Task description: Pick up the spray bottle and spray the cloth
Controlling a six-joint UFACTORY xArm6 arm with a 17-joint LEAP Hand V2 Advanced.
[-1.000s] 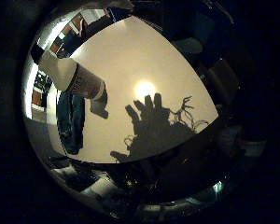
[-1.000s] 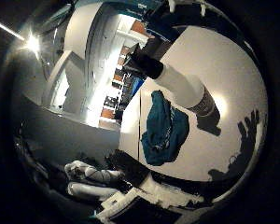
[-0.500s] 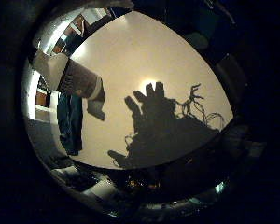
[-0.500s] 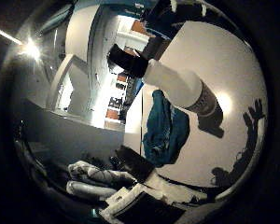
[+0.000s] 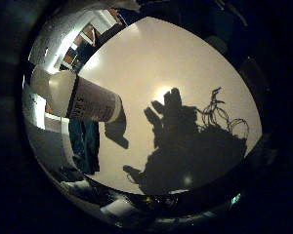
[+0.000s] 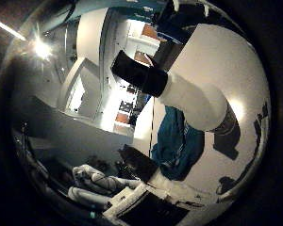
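Close before the palm, spray bottle (image 6: 193,101) beside cloth (image 6: 177,143), fingers' state unclear

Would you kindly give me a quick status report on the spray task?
Spray bottle upright on white table, not grasped. Teal cloth beside it. Nothing in the way.

White worktop (image 5: 151,63) is taking up most of the view, catching a bright glare spot (image 5: 161,92) near its middle. A large dark shadow (image 5: 185,146) with spindly outlines is lying across the surface beside the glare. Beyond the worktop's edge, a ceiling light (image 6: 40,47) is shining against white walls (image 6: 89,40), and a lit background area with orange-brown shelving (image 6: 146,30) is showing; detail there is unclear.
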